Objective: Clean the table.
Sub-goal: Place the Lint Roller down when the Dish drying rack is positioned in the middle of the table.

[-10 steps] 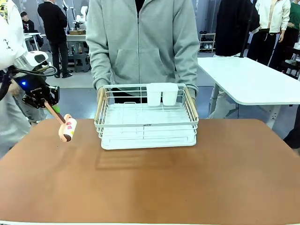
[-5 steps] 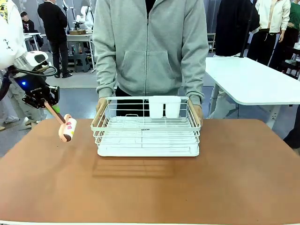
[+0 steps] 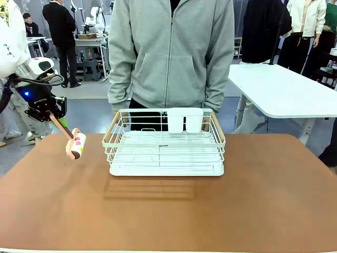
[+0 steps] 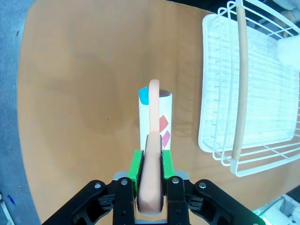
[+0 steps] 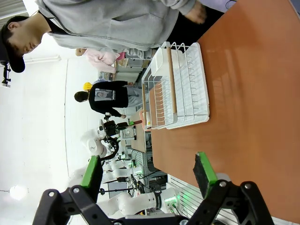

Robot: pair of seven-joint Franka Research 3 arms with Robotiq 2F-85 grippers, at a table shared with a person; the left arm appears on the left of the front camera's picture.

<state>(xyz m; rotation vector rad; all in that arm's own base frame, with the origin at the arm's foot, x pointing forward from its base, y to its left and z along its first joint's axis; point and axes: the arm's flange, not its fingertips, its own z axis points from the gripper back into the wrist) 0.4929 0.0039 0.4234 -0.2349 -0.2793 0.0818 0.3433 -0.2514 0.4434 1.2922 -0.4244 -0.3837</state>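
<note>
Across the foreground stretched the table [image 3: 168, 211]; on its far middle sat a white wire rack [image 3: 166, 145] (2 cups inside). Far left, the left gripper [image 3: 48, 112] clamped a lint roller [image 3: 75, 145] above the tabletop. The right gripper [image 5: 147, 174] hung with fingers apart.

Robotics lab: more worktables [image 3: 284, 89], ppl standing about, other gear in bkgd.

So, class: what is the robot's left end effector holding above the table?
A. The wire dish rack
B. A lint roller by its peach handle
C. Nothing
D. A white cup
B: the left end effector is shut on the peach handle of the lint roller, held off the table beside the dish rack.
</note>
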